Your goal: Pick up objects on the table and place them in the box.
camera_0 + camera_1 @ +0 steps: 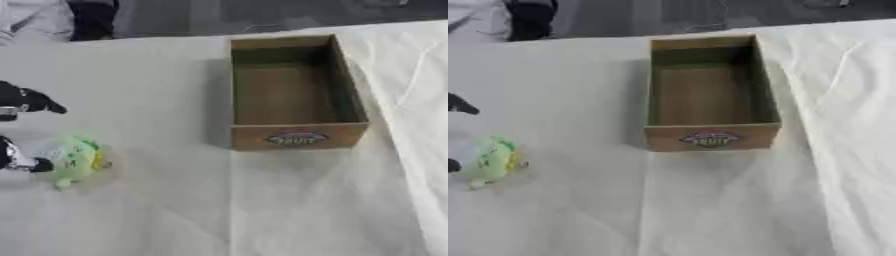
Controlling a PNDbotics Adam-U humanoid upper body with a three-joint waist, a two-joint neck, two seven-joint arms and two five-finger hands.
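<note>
My left hand [22,102] is the only one showing, coming in at the left edge of the white cloth-covered table [175,210]. Its dark fingers are spread: one reaches out above, and a lower tip sits right against the small pale green soft toy with a yellow patch [77,159]. Nothing is gripped yet; the hand brackets the toy's left side rather than closing on it. I can't tell whether that lower tip is actually touching or just beside.

The toy lies near the table's left edge, roughly midway along it, directly right of and slightly below my hand. It looks a bit wider across than top to bottom, leaning a little, with a small nub at its lower end.

The open brown cardboard box with a printed label on its near wall [296,136] stands well apart to the right, toward the far edge, its long axis running away from me. It looks empty inside.

My right hand shows in neither view, so the left is plainly the nearer one. I judge the next move is to close around the toy, then carry it right and slightly away to the box.
</note>
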